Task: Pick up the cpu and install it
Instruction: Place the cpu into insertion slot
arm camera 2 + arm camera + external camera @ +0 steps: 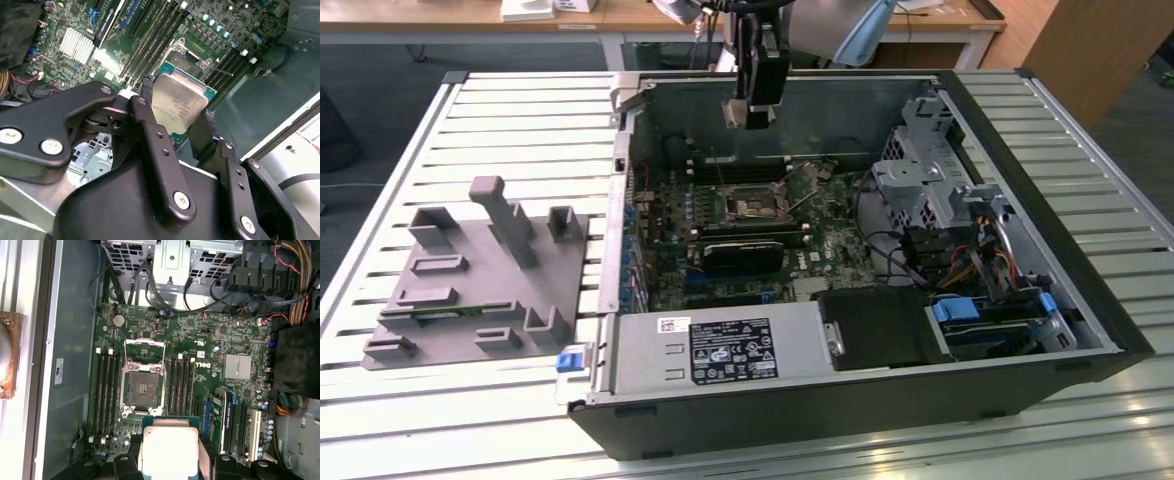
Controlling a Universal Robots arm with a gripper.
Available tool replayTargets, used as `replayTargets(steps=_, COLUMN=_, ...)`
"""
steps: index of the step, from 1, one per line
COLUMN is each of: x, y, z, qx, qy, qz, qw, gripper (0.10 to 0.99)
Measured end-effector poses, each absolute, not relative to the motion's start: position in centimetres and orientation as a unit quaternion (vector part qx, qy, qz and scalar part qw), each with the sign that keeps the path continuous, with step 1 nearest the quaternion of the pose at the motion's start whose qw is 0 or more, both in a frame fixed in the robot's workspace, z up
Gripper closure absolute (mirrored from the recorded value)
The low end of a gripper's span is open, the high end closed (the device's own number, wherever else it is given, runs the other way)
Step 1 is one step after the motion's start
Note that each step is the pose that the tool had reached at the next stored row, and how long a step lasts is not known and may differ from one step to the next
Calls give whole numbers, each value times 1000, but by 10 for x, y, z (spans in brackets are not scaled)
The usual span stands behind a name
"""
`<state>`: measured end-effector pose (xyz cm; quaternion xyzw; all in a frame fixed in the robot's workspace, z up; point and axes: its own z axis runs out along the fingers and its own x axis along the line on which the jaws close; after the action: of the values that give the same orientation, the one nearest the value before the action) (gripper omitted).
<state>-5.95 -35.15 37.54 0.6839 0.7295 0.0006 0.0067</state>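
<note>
The cpu (178, 100) is a flat silvery square with a green rim, clamped between the black fingers (146, 107) of my gripper (176, 111), which is shut on it. In the first wrist view the cpu (167, 446) hangs above the motherboard, off to one side of the open socket (143, 387) with its metal frame lifted. The exterior view has my gripper (753, 116) high over the open computer case (1067, 290), above and a little behind the socket (757, 208). Behind the chip in the second wrist view lies the socket (189, 61).
A grey plastic fixture (478, 280) with upright posts stands on the slatted table (520, 110) at the exterior view's left. Inside the case are a power supply (720, 350), a drive cage (921, 180), cable bundles (961, 270), memory slots (106, 390) and a heatsink (237, 366).
</note>
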Motion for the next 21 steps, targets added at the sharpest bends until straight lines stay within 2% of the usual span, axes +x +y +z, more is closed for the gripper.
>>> replayTargets(steps=21, x=-60, y=-351, z=367, qx=684, qy=730, qz=1, qw=7, gripper=553)
